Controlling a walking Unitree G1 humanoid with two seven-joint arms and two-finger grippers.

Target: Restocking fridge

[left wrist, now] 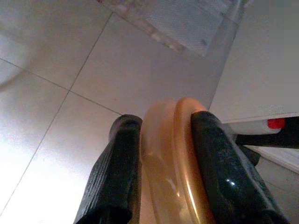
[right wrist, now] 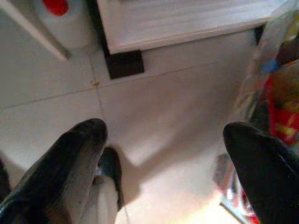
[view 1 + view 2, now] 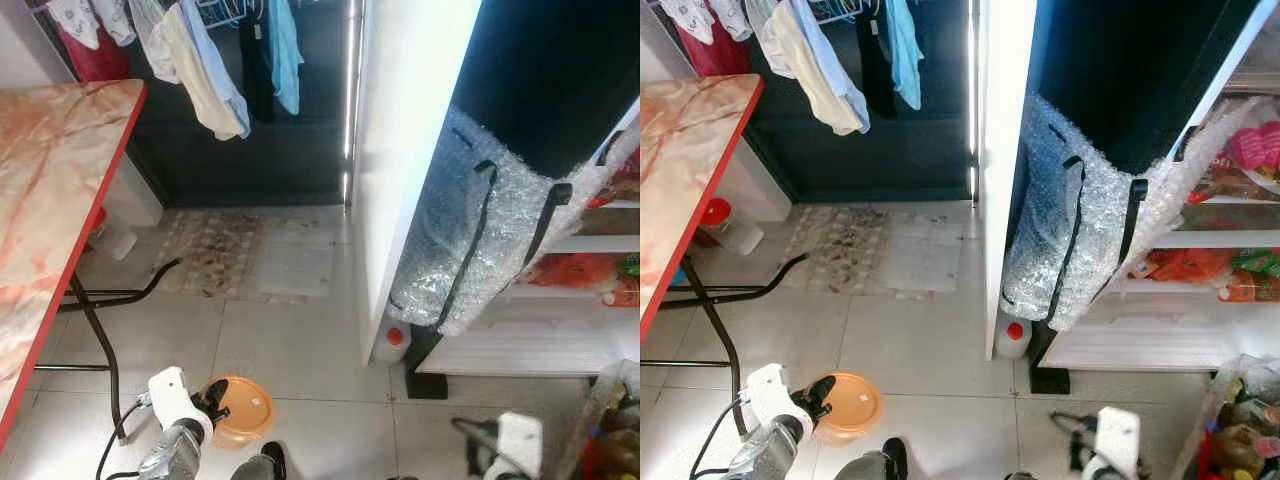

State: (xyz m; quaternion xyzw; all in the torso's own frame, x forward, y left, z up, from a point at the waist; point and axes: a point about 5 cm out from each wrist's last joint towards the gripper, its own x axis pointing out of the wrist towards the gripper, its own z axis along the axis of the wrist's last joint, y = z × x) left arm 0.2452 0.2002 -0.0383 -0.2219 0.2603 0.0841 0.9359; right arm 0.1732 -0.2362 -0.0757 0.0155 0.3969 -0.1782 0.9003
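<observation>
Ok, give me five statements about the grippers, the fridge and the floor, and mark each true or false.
1. The left gripper is shut on an orange plate. True.
2. The right gripper holds a bottle. False: its fingers are spread apart with nothing between them.
3. The fridge door is closed. False: it stands open, with shelves of food showing.
4. A bubble-wrap bag with black straps hangs at the fridge. True.
5. The table has a blue edge. False: the edge is red, the top marbled.
</observation>
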